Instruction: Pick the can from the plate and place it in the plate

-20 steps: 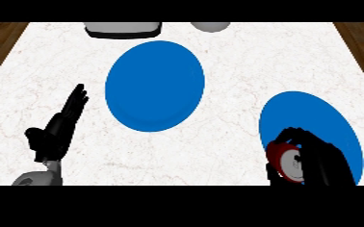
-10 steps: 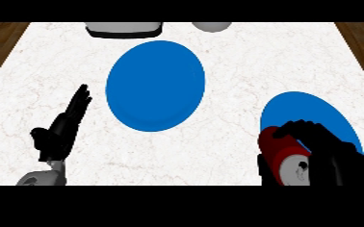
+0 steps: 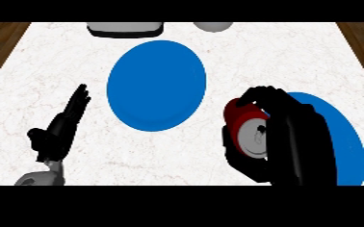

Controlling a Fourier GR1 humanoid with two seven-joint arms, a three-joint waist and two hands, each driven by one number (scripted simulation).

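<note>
Right hand curls round the red, silver-topped can over white marbled counter

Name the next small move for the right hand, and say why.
Probably carry the can left and away toward the middle plate. The right hand is curled round the can at the left edge of the right plate, and the middle plate lies up and to the left of it. The left hand rests open at the left.
</note>
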